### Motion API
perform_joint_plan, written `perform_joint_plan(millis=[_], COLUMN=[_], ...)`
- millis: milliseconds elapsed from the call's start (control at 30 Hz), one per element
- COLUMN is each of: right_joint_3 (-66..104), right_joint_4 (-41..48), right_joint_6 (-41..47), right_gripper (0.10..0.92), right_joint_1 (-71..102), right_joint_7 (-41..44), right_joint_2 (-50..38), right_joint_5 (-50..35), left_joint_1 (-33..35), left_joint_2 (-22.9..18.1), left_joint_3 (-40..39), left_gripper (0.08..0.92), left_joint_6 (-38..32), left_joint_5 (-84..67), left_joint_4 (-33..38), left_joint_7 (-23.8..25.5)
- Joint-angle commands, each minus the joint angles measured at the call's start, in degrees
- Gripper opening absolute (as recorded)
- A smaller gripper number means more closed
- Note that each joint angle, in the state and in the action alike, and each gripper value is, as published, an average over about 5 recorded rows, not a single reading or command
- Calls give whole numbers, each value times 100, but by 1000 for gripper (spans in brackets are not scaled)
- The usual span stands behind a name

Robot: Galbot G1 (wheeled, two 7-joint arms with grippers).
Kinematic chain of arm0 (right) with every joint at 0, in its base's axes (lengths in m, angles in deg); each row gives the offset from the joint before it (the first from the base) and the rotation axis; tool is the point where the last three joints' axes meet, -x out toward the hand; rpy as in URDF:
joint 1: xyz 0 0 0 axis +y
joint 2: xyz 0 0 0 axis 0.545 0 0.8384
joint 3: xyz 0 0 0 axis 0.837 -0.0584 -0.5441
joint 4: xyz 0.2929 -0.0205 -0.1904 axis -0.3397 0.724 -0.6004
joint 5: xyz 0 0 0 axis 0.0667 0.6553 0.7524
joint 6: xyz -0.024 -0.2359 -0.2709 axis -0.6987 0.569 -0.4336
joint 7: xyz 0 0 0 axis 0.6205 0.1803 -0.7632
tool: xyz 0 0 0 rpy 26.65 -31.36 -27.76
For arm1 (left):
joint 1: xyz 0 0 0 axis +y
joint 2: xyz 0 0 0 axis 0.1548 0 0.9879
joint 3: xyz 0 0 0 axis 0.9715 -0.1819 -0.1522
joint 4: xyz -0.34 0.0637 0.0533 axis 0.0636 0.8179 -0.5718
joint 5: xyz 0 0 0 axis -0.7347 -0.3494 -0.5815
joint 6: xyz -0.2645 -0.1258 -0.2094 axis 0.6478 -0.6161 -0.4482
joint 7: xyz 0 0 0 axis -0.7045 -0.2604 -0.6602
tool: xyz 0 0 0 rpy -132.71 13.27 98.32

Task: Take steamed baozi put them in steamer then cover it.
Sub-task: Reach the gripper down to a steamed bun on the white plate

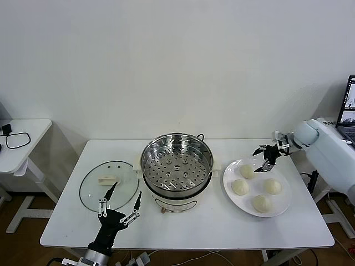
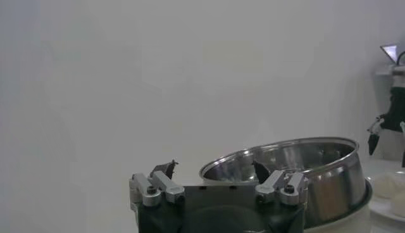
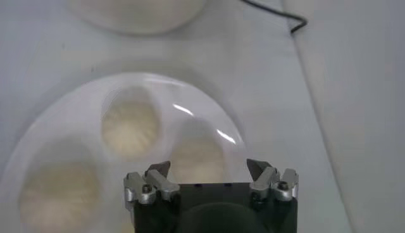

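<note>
The right tool (image 1: 268,157) hangs with its fingers spread over the far edge of the white plate (image 1: 283,209), above the farthest of the four steamed baozi (image 1: 247,171) and apart from it; it grips nothing. In the right wrist view the right tool (image 3: 209,168) shows its two fingertips (image 3: 159,170) wide apart, with one bun (image 3: 198,159) directly beyond the gap and two more (image 3: 130,128) on the plate (image 3: 63,107) beside it. All four buns sit on the plate, which lies on the white bench (image 1: 222,227) just to the right of the steamer (image 1: 176,170).

The steamer stands at the middle of the bench, a shiny steel pot on a white base, its perforated tray (image 1: 176,164) bare and uncovered. The cover (image 1: 109,185), a clear glass lid with a cream-white handle (image 1: 106,178), lies flat on the bench just to the left of the steamer, its rim close to the base.

The left tool (image 1: 120,206) waits near the front edge of the bench, at the near rim of the cover, fingers spread and holding nothing. In the left wrist view the left tool (image 2: 215,168) points toward the white wall, with the steamer off to the right beyond its open fingertips (image 2: 166,169), and the right tool (image 2: 389,130) shows farther off.

A second white table (image 1: 25,138) stands well apart on the left with a black cable loop (image 1: 18,140) on it.
</note>
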Motion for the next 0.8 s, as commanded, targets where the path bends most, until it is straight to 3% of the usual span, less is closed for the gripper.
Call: perform_joint_plan(millis=[33,600,800], right_joint_3=[-280,-116,-97], right_joint_4=[736,1303,1369], right_joint_6=[-147,-313,-355], right_gripper=[823,814,733], right_joint_1=[-343,-101,-58], right_joint_7=[320,-99,-195], right_joint_2=[541,977,1035], right_joint_5=[652,926,987], left_joint_1=[2,1,1], left_joint_2=[-1,-4,-9], left_joint_3=[-5,-25,-16], left_gripper=[823,823,823], left_joint_6=[3,-44,-52], left_joint_5=[-2,-15,-21], left_joint_4=[-13,-106,-113], left_joint_7=[-4,-44,-60])
